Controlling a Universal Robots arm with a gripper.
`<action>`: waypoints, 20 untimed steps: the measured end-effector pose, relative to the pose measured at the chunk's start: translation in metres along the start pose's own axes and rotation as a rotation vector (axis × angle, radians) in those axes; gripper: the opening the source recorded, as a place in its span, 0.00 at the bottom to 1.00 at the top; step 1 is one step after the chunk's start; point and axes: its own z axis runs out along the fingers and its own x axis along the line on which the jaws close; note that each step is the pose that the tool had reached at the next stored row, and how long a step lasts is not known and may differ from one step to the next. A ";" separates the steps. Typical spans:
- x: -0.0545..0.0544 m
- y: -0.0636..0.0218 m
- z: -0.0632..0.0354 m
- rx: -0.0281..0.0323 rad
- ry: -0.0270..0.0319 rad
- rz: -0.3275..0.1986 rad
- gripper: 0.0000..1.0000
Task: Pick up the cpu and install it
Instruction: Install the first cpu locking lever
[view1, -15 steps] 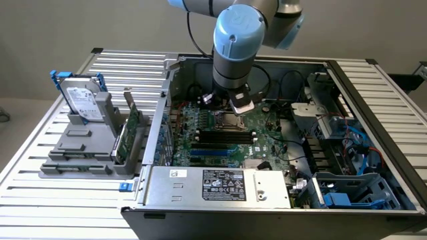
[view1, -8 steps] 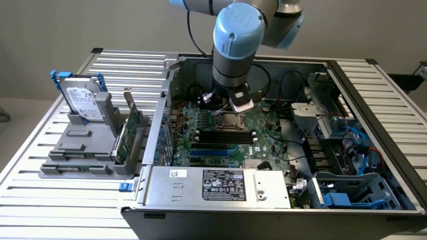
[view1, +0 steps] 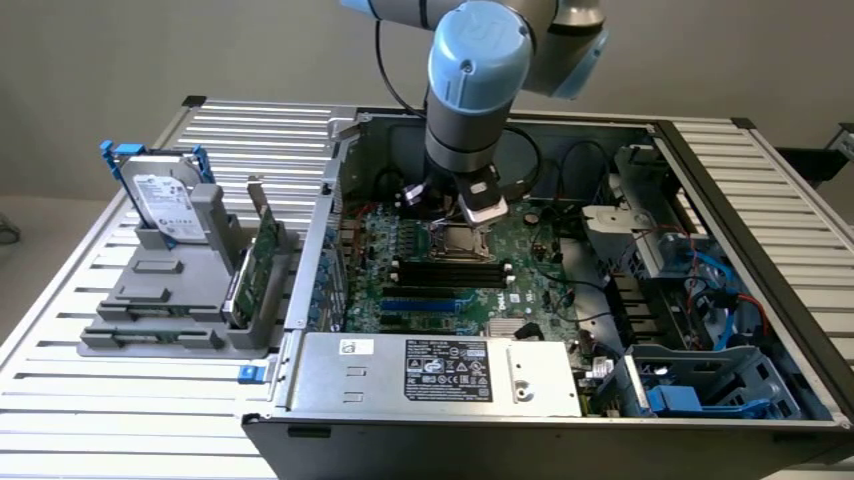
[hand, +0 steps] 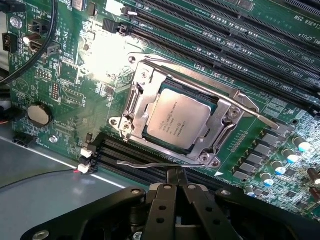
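sitting flat in its socket (hand: 227, 118), the cpu (hand: 178, 121) looks light, stiff and fragile; hold by its edges. gripper (hand: 175, 174) jaws pressed together, empty.

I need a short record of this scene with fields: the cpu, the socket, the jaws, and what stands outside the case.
cpu: lies flat inside the socket, silver top up
socket: metal frame around the cpu, on the green motherboard
gripper: jaws shut, nothing between them, over the wire lever beside the socket
outside the case: hard drive upright at the exterior view's left
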 end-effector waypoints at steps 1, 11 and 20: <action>0.000 0.0000 0.0000 -0.0020 -0.0014 0.000 0.11; 0.000 -0.0008 0.0004 -0.0030 -0.0018 0.000 0.11; 0.002 -0.0001 0.0004 -0.0043 -0.0022 0.001 0.11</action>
